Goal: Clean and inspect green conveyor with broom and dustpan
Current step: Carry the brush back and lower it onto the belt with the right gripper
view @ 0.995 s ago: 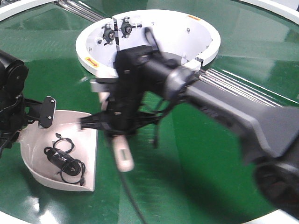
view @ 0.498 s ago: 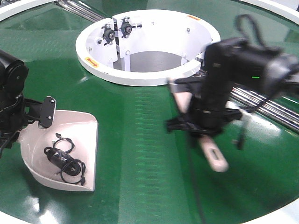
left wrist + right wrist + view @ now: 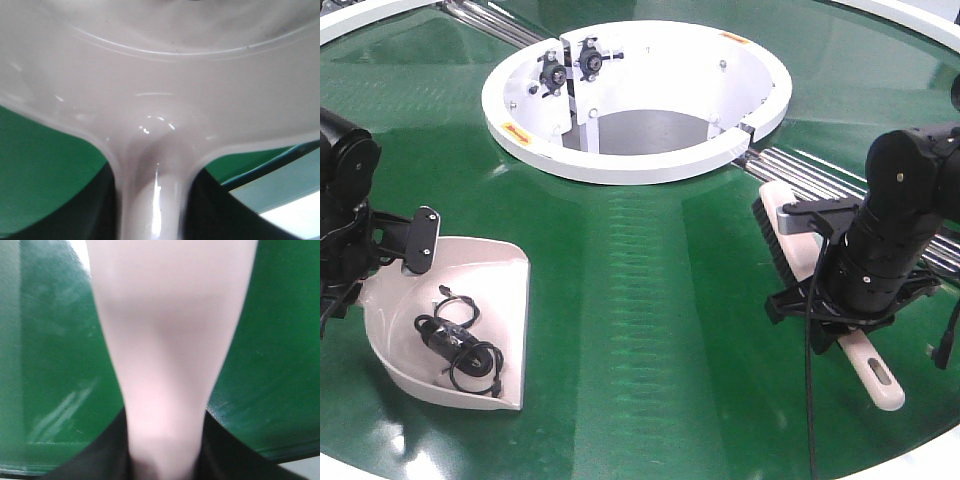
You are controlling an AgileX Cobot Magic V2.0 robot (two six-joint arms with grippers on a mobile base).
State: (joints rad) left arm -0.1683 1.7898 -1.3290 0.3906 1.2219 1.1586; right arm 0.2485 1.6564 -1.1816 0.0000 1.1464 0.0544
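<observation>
The green conveyor [image 3: 650, 300] rings a white hub. The pale dustpan [image 3: 490, 290] rests on the belt at the left, its mouth facing right, with a tangle of black cable [image 3: 460, 345] inside. My left gripper [image 3: 355, 275] is shut on the dustpan's handle [image 3: 152, 200]; the handle fills the gap between the dark fingers. The broom [image 3: 800, 250] lies at the right, black bristles on its left edge, slotted handle end toward the front. My right gripper [image 3: 855, 300] is shut on the broom's handle [image 3: 167, 405], low over the belt.
The white hub ring [image 3: 630, 85] with black fittings stands at the back centre. Steel rollers [image 3: 800, 170] cross the belt from the hub toward the right, just behind the broom. The conveyor's white outer rim [image 3: 920, 465] runs along the front right.
My right arm has swung the broom from beside the dustpan, across the belt, to the right side near the rollers. The left arm and dustpan have stayed still.
</observation>
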